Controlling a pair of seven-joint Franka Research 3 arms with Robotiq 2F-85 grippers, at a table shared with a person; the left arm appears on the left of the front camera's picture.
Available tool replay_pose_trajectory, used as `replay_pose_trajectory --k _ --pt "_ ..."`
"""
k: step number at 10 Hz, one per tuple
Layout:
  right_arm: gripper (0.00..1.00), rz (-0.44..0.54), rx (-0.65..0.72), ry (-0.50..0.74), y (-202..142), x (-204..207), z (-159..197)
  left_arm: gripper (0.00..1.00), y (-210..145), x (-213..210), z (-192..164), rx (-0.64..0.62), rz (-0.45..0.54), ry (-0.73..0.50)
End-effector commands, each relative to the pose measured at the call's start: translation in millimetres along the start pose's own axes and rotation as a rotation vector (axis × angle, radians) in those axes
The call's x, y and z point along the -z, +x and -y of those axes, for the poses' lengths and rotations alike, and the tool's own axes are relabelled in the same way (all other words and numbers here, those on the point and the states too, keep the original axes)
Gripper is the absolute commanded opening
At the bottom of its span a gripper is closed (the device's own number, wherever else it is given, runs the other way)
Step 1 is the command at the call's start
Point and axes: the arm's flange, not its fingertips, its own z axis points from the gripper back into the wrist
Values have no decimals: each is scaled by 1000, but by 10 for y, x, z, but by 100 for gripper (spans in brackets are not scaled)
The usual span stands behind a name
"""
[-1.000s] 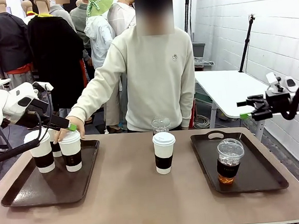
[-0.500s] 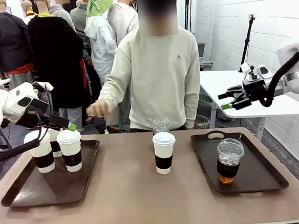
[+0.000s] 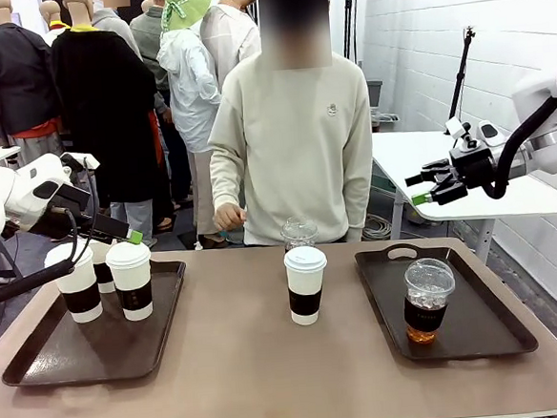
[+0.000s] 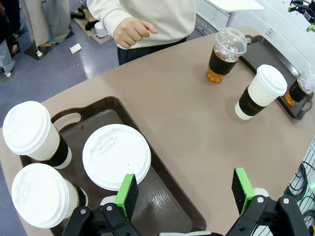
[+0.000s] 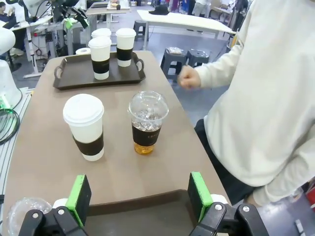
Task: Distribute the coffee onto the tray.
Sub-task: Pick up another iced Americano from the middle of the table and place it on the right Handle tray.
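Got three white lidded cups point(image 3: 130, 277) sitting on the left tray point(image 3: 88, 356), left end effector point(image 4: 184, 192) spread apart, hovering over them. Also spotting one more white cup point(image 3: 306, 284) mid-surface point(image 3: 232, 365), a clear dome cup point(image 3: 299, 232) behind it by the far edge, another dome cup point(image 3: 426, 299) on the right tray point(image 3: 488, 333). Right end effector point(image 3: 416, 190) up high, fingers apart too, holding nothing

The left arm point(image 3: 6, 204) has a glossy white shell and a black cable point(image 3: 25, 277); the right arm point(image 3: 553, 137) matches; the jaws are black with silver screws and green pads point(image 4: 127, 195); the person point(image 3: 297, 198) wears a cream long-sleeved sweatshirt point(image 3: 274, 142) with a small chest emblem point(image 3: 326, 107).
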Motion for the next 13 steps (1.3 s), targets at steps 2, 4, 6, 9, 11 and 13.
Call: replay_pose_trajectory --k 2,4,6,9,11,13 --pt "100 12 -4 -1 10 13 -27 100 -8 15 -27 -4 2 -17" --pt "100 12 -4 -1 10 13 -27 100 -8 15 -27 -4 2 -17" --pt "100 -10 -8 22 40 59 62 100 -8 15 -27 -4 2 -17" --pt "100 -26 -25 63 126 220 179 100 -8 15 -27 -4 2 -17" --pt "100 -28 -38 90 163 359 265 100 -8 15 -27 -4 2 -17" --pt "100 -39 -50 119 161 524 364 100 -8 15 -27 -4 2 -17"
